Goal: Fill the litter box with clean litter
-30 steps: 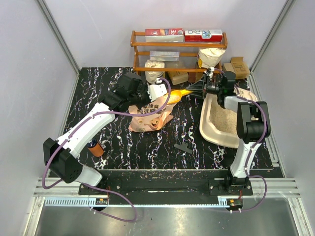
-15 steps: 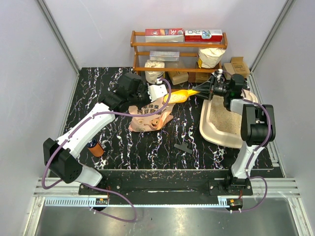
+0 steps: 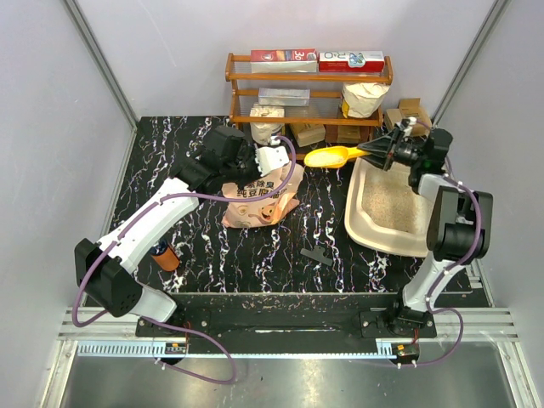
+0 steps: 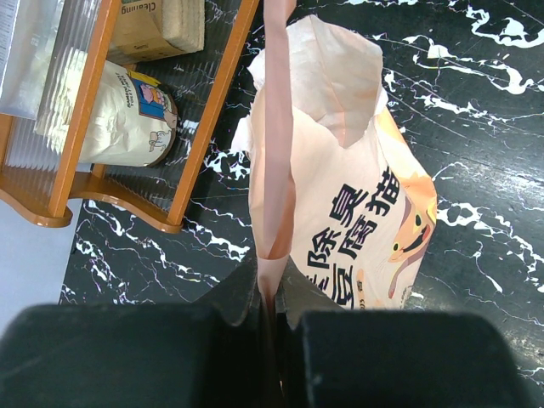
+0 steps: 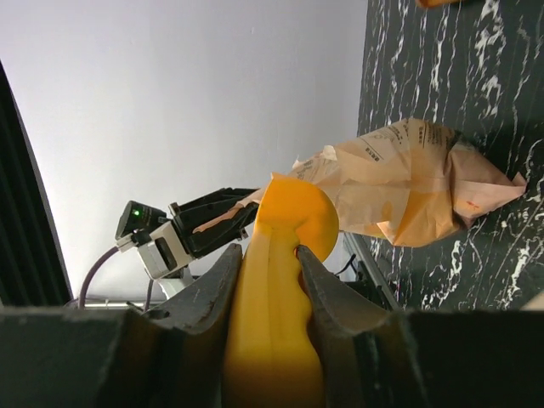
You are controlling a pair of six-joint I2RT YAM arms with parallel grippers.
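Nearest us, the litter box point(image 3: 352, 219) lies on the right of the table point(image 3: 323, 208), with a layer of litter point(image 3: 387, 202) inside. Mid-table, our left end effector point(image 4: 269, 282) is clamped on the top rim of the bag point(image 3: 257, 202), holding its mouth up. Further back, our right end effector point(image 5: 268, 263) grips the handle of the scoop point(image 3: 327, 156), whose bowl is just off the box's far-left corner. We cannot tell whether it is loaded. We should hold it level, bring it over the box's middle, then tip slowly.

Setting: lab robot cell. Plain pale panel walls point(image 3: 170, 51) in aluminium profiles point(image 3: 100, 64); black marbled tabletop point(image 3: 331, 212); left arm point(image 3: 144, 225) and right arm point(image 3: 442, 221) bolted to a front rail point(image 3: 289, 338); purple cables point(image 3: 81, 297) exposed.
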